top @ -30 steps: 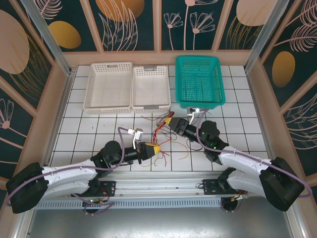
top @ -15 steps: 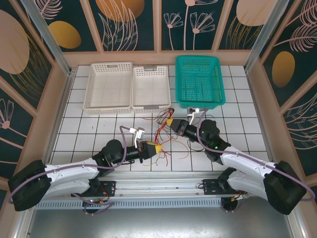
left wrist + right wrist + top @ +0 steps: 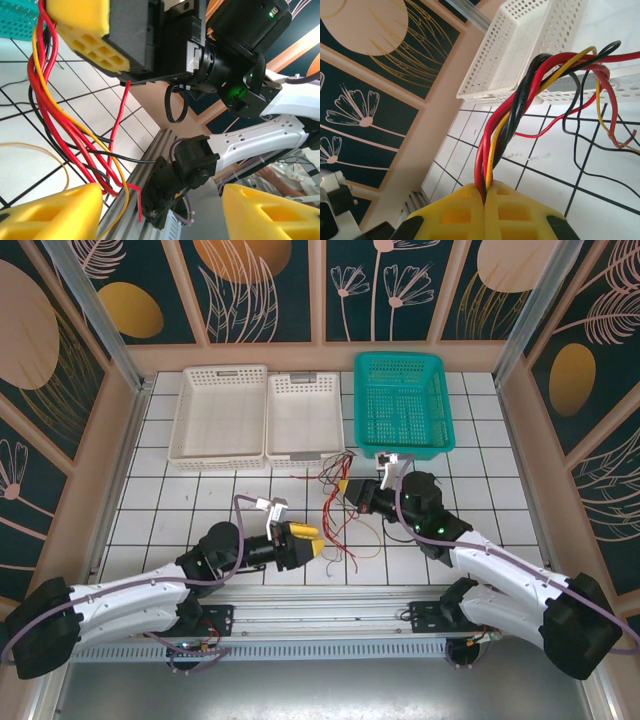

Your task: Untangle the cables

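— What are we gripping with the right gripper [image 3: 485, 197]?
— We are pinching the twisted red, black and yellow cables [image 3: 520, 105] in its closed fingers, above the desk [image 3: 190, 510] near the white baskets [image 3: 510, 55].
— And the left gripper [image 3: 160, 215]?
— We are holding it wide apart, gripping nothing; the cables are trailing past one finger.

Twisted cables [image 3: 512, 107] clamped in right tool [image 3: 486, 194]; white basket [image 3: 520, 45] behind, perhaps touching
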